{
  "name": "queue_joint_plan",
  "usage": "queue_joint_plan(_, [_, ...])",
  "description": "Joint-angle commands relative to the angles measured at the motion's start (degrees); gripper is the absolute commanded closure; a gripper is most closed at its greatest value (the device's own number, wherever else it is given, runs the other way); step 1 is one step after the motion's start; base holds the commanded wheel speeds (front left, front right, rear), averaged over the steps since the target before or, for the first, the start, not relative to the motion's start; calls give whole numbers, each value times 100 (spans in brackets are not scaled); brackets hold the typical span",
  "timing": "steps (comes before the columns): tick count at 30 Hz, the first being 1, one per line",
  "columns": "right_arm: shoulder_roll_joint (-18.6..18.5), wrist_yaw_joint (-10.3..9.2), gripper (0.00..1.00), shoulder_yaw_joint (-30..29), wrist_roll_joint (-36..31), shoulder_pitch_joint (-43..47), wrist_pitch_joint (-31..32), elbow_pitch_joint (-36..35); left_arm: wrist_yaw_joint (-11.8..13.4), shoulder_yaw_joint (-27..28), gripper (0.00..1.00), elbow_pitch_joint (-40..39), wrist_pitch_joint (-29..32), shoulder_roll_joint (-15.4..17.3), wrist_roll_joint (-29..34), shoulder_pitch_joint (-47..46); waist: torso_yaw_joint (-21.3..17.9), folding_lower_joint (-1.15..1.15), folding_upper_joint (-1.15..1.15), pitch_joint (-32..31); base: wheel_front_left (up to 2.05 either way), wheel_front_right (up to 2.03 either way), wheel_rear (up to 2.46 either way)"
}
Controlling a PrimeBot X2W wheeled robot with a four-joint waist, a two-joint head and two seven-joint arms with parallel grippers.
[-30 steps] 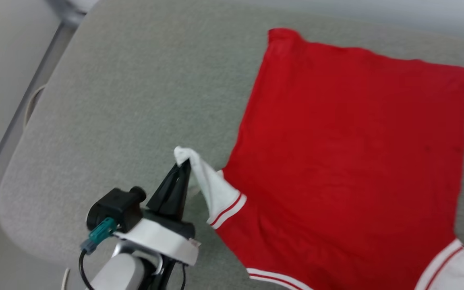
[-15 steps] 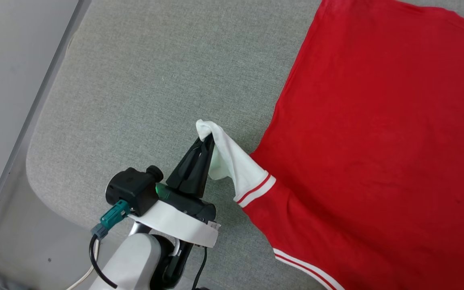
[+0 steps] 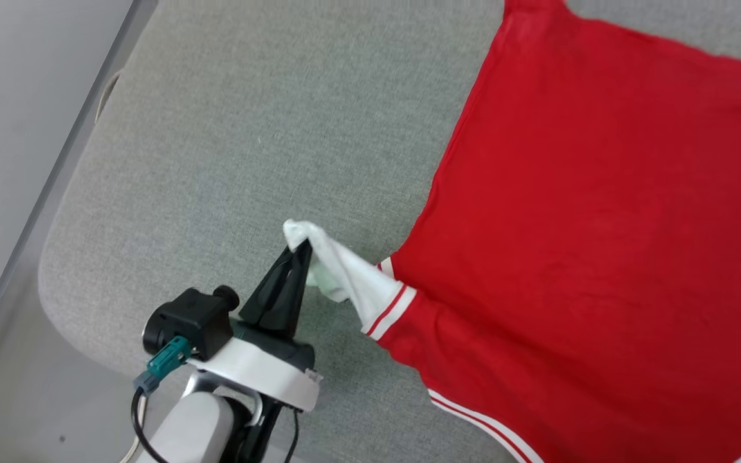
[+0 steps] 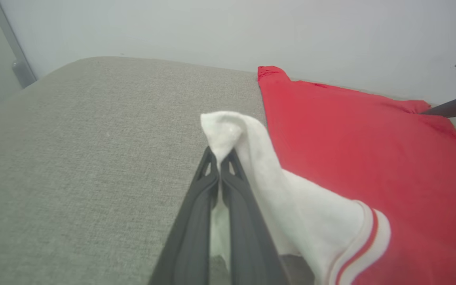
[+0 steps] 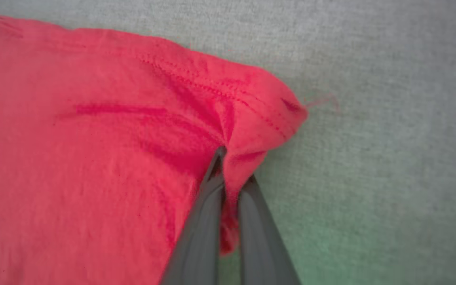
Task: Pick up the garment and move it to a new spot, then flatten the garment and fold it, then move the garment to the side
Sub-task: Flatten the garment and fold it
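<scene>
Red garment (image 3: 602, 225) lies spread on the grey padded worktop (image 3: 248, 128), plain side up, filling 12 to 4 o'clock of the head view. At 7 o'clock the left tool (image 3: 303, 247) is clamped on the white sleeve (image 3: 345, 283) tip. The right tool (image 5: 234, 164) pinches a red hem corner. Risk: both bites are thin, so an uneven pull likely slips the fabric out or bunches it. No containers here.

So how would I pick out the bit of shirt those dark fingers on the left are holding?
On the big grey cushion lies a red jersey, spread out. At its left edge a short sleeve is pinched by the left gripper's fingers. Unlike the red cloth beside it, it is white and lifted, with striped trim.
</scene>
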Motion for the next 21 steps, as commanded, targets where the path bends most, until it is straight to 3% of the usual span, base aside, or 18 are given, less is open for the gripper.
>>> queue_joint_plan(1, [64, -6, 100, 98, -45, 420, 83, 9, 20, 24, 100, 56, -35, 92, 45, 107, -214, 0, 0, -330, 0, 0, 0])
queue_joint_plan(6, [-16, -7, 100, -49, 168, 945, -105, -544, 115, 121, 100, 217, 43, 244, -46, 395, -564, 0, 0, -879, 0, 0, 0])
queue_joint_plan(11, [-5, -7, 100, -142, 367, 2066, -283, -1265, 188, 225, 100, 349, 128, 381, -173, 707, -982, 0, 0, -1345, 0, 0, 0])
queue_joint_plan(15, [249, -7, 100, -202, 535, 2979, -449, -1847, 314, 385, 100, 419, 206, 524, -295, 966, -1457, 0, 0, -1582, 0, 0, 0])
queue_joint_plan(21, [957, -7, 100, -551, 732, 4459, -698, -2551, 454, 569, 100, 434, 361, 735, -456, 1455, -2050, 0, 0, -1923, 0, 0, 0])
